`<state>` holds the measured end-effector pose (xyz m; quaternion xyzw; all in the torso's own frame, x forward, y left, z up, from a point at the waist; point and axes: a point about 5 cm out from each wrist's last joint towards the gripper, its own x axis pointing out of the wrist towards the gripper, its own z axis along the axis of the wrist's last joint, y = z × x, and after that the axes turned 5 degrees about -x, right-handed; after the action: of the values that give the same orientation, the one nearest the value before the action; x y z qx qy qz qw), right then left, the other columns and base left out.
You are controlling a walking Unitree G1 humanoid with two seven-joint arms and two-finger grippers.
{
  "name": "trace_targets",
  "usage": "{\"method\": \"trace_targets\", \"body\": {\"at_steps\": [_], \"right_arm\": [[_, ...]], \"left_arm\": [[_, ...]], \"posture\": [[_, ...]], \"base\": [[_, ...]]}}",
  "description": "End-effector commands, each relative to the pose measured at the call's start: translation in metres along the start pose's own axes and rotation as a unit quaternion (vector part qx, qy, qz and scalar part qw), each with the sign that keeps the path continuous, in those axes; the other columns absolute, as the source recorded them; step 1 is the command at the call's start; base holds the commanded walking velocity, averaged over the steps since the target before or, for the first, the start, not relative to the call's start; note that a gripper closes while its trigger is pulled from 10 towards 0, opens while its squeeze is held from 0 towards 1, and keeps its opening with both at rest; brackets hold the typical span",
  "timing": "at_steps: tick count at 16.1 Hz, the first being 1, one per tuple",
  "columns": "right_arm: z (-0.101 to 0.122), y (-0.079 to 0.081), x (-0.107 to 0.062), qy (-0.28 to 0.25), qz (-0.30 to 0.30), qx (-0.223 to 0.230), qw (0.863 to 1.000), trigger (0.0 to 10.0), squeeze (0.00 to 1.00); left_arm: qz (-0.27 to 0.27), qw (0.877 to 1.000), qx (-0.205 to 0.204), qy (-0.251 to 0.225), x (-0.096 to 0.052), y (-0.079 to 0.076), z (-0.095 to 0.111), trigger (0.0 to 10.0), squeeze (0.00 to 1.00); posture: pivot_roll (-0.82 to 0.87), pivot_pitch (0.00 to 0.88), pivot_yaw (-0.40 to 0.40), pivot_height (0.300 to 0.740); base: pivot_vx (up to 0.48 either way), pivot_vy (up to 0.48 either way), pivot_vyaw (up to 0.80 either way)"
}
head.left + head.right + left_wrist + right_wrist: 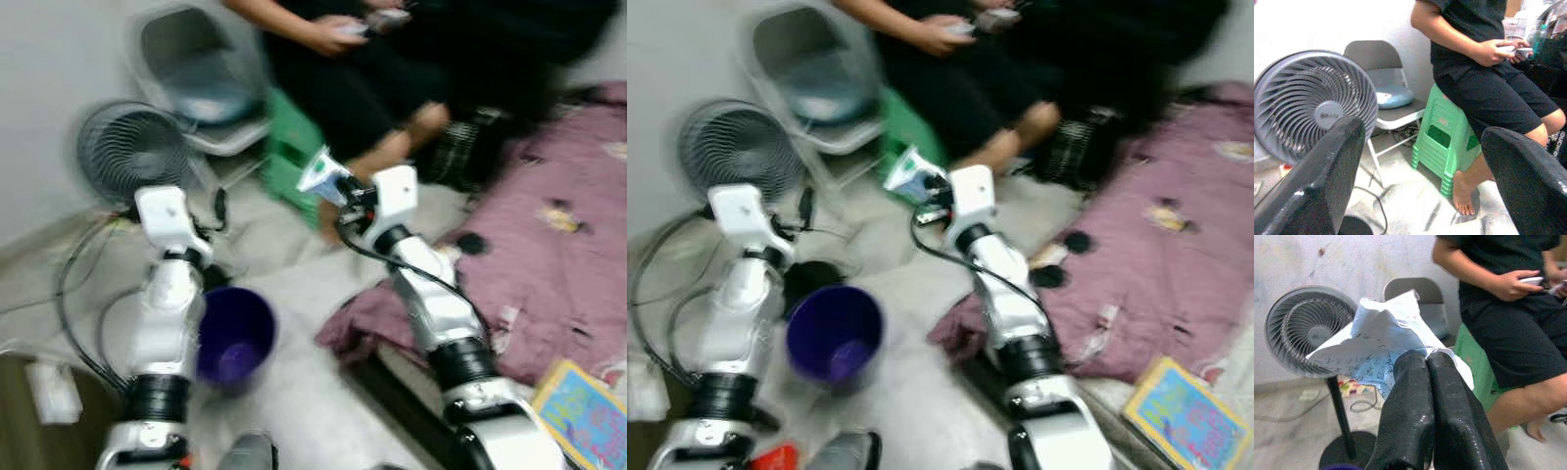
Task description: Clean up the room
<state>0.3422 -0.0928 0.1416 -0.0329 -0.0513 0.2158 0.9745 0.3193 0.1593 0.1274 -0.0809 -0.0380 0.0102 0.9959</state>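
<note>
Crumpled paper [1382, 345] w/ writing is sitting pinched in the right gripper [1427, 363], fingers closed tight on it, held up in the air in front of a seated person [392, 69] on a green stool [1442, 137]. Left gripper [1420, 161] is hanging open, nothing in it, facing the fan [1312, 105]. Purple bucket [235, 338] is standing on the floor betw. both arms; pink blanket [558, 245] is lying to the right.
</note>
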Motion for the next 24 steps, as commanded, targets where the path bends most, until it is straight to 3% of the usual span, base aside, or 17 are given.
{"method": "trace_targets", "body": {"at_steps": [1, 17, 24], "right_arm": [[0.0065, 0.0012, 0.0036, -0.013, 0.002, 0.001, 1.000, 10.0, 0.00], [0.0066, 0.0001, 0.0047, -0.012, -0.003, 0.005, 1.000, 10.0, 0.00], [0.0032, -0.0015, 0.0042, 0.000, -0.010, 0.025, 1.000, 10.0, 0.00]], "left_arm": [[-0.006, 1.000, 0.006, -0.005, 0.0019, -0.0004, 0.0033, 10.0, 0.00], [-0.020, 1.000, -0.005, -0.007, 0.0057, -0.0061, 0.0046, 10.0, 0.00], [-0.038, 0.999, -0.021, -0.007, 0.0043, -0.0096, 0.0038, 10.0, 0.00]], "posture": [[0.03, 0.000, -0.029, 0.740], [0.03, 0.000, -0.029, 0.740], [0.03, 0.000, -0.030, 0.740]], "base": [[0.000, 0.000, 0.80], [0.000, 0.000, 0.80], [0.000, 0.000, -0.11]]}}
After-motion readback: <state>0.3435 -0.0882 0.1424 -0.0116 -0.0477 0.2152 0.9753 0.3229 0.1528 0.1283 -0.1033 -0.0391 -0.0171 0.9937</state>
